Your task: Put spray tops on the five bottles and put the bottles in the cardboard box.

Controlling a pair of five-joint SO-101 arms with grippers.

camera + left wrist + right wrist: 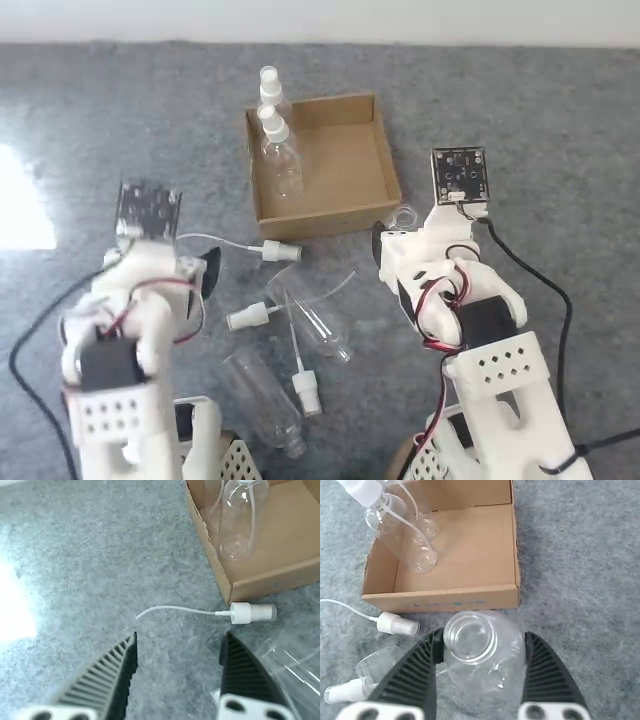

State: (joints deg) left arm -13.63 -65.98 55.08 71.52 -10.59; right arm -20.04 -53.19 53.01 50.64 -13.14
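Observation:
The cardboard box [372, 180] stands at the table's far middle, with two capped clear bottles [280, 150] upright in its left part. My right gripper [482, 635] is just in front of the box's near right corner, shut on an uncapped clear bottle [487, 665] whose open mouth faces the camera. My left gripper [180, 642] hangs open over bare table, left of the box. A loose spray top [250, 613] with its thin tube lies just ahead of it. Two more bottles [315, 318] [265, 400] and two more spray tops [248, 317] [306, 388] lie between the arms.
The box's front wall [445, 600] stands close ahead of the held bottle. Grey carpet-like table stretches left of the box [90, 555] and right of it [580, 555]. Black cables [540, 290] trail beside the right arm.

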